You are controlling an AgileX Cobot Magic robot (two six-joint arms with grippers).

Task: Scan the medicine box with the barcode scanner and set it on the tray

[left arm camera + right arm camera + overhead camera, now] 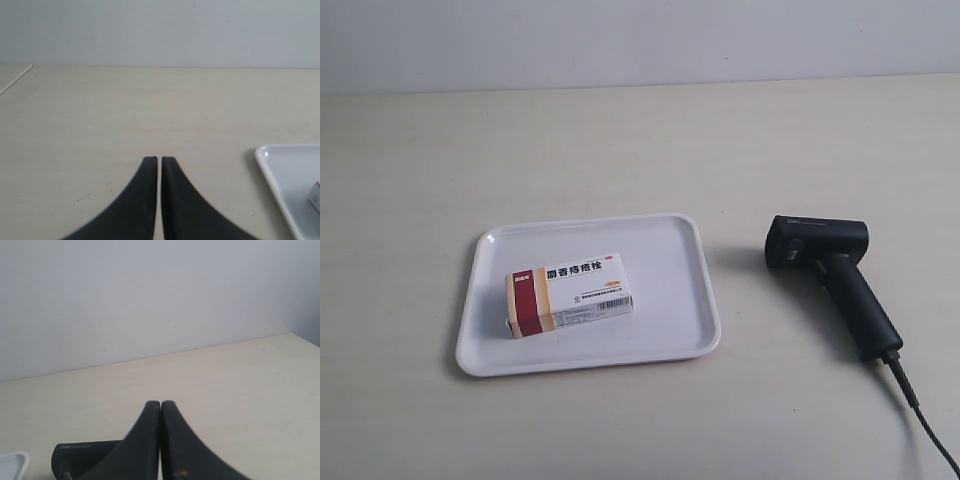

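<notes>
The medicine box, white with a dark red band and an orange stripe, lies flat inside the white tray. The black barcode scanner lies on its side on the table, to the right of the tray in the exterior view, its cable trailing off the frame's lower right. No arm appears in the exterior view. My left gripper is shut and empty over bare table, with the tray's corner and a bit of the box beside it. My right gripper is shut and empty, the scanner's head partly hidden behind it.
The pale wooden table runs back to a plain light wall. In the left wrist view the table's edge shows at the far corner. A sliver of the tray shows in the right wrist view.
</notes>
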